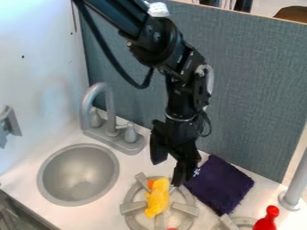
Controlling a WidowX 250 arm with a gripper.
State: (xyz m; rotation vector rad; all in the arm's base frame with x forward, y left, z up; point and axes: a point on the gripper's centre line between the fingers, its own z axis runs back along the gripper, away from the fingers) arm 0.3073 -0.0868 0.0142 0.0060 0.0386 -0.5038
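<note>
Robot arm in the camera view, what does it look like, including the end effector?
The robot arm is black, with chunky, jointed segments, a loose black cable and a white piece near the top. The end effector is black too, with two broad fingers.

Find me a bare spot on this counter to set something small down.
The counter is bare between the sink and the burner, with another patch between the purple cloth and the gray post. It's crowded around the burner: the yellow toy lies on it, the gripper hangs close by, and the cloth sits alongside.
</note>
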